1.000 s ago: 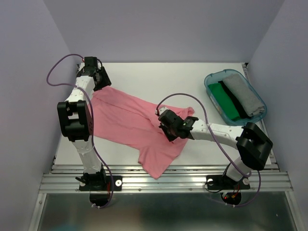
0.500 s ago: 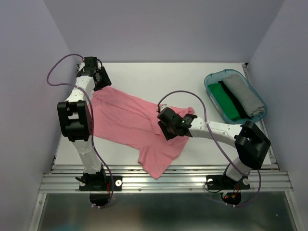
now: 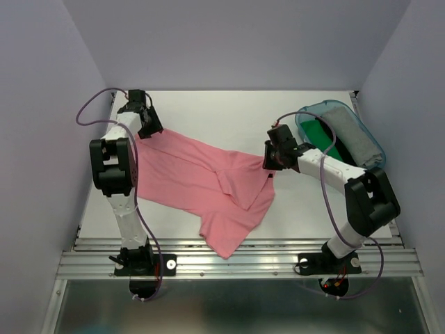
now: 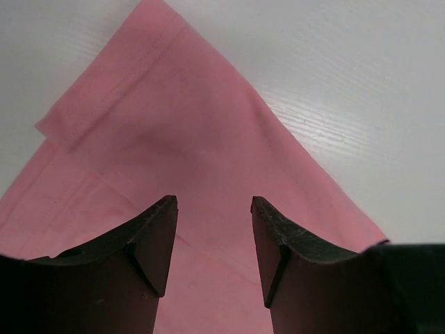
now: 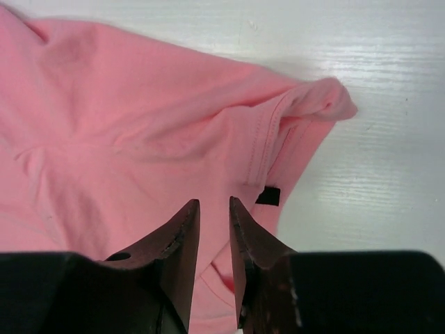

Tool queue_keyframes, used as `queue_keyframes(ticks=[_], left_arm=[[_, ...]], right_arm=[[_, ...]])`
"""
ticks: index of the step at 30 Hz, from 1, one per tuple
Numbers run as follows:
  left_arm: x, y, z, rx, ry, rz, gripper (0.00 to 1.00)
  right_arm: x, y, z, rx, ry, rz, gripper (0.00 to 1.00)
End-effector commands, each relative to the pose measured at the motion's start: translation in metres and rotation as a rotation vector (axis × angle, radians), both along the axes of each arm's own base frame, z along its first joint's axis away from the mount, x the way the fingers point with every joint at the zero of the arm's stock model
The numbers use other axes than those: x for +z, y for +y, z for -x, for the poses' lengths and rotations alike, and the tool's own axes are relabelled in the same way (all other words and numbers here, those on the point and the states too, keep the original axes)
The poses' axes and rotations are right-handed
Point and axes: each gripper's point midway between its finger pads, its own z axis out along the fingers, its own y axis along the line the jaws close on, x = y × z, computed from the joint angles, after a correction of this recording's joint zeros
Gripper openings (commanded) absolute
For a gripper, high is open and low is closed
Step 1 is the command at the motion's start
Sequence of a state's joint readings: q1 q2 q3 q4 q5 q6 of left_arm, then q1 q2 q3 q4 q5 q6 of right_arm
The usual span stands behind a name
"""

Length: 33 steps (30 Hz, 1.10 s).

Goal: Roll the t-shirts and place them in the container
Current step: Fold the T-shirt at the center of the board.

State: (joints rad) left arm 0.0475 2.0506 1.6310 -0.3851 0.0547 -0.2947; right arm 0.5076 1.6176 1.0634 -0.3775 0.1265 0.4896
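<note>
A salmon-pink t-shirt (image 3: 195, 174) lies spread and creased across the middle of the table. My left gripper (image 3: 147, 132) hovers over its far left corner. In the left wrist view that gripper (image 4: 212, 202) stands open above flat pink cloth (image 4: 174, 118), holding nothing. My right gripper (image 3: 270, 161) is at the shirt's right edge. Seen from its wrist, the right gripper (image 5: 214, 202) has its jaws a narrow gap apart over the pink shirt (image 5: 125, 139), beside a hemmed edge (image 5: 327, 97) and a black tag (image 5: 268, 195). No cloth is pinched at its tips.
A teal see-through tub (image 3: 375, 149) stands at the right edge of the table, holding a folded green shirt (image 3: 323, 142) and a folded grey shirt (image 3: 351, 136). Lilac walls close in on the left, back and right. A metal rail (image 3: 236, 261) runs along the near edge.
My right gripper has moved from the middle of the pink shirt to its right edge, beside the tub. The left arm has lowered slightly at the shirt's far corner.
</note>
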Motion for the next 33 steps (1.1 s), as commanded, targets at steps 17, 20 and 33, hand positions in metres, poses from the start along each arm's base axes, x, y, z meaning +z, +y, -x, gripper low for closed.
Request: queue_keyframes(ticks=[17,20,33], left_arm=[[-0.045,0.015,0.0,0.03,0.08,-0.021,0.58],[-0.047,0.017,0.002,0.035,0.085,-0.021,0.58],[0.008,0.053,0.015,0.146,-0.009,-0.075,0.57]], right_arm=[[-0.038,-0.049,-0.065,-0.182,-0.004,-0.003,0.06],[-0.048,-0.05,-0.064,-0.178,0.009,0.011,0.06],[-0.058,-0.046,-0.066,-0.166,0.025,0.003,0.04]])
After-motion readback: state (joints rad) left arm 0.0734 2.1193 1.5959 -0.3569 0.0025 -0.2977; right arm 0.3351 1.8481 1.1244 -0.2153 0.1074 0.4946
